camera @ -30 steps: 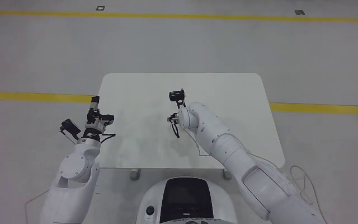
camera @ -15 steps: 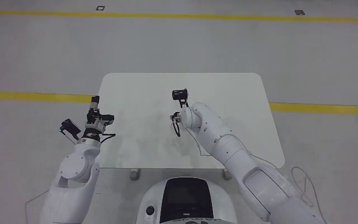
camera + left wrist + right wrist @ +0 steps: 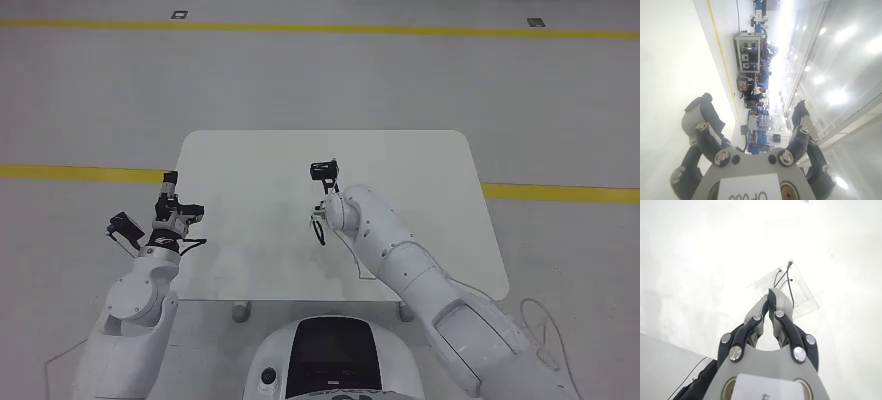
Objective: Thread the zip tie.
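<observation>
A clear shallow tray (image 3: pixel 806 294) lies on the white table (image 3: pixel 420 160) and holds three thin black zip ties (image 3: pixel 789 273). My right gripper (image 3: pixel 771 292) points down at the tray's near corner, with its jaws shut. The ties' tails run behind its fingertips, and I cannot tell whether one is pinched. In the top view the right gripper (image 3: pixel 322 212) hangs over the table's middle. My left gripper (image 3: pixel 753 108) is open and holds nothing. It stands at the table's left edge (image 3: pixel 178 197), pointing away across the room.
A thin black cable (image 3: pixel 318 235) loops at the right wrist. The table's front edge (image 3: pixel 677 347) runs well behind the right gripper. Bare white tabletop surrounds the tray on all sides.
The right arm's wrist has shifted slightly to the right over the table. The left arm has not moved.
</observation>
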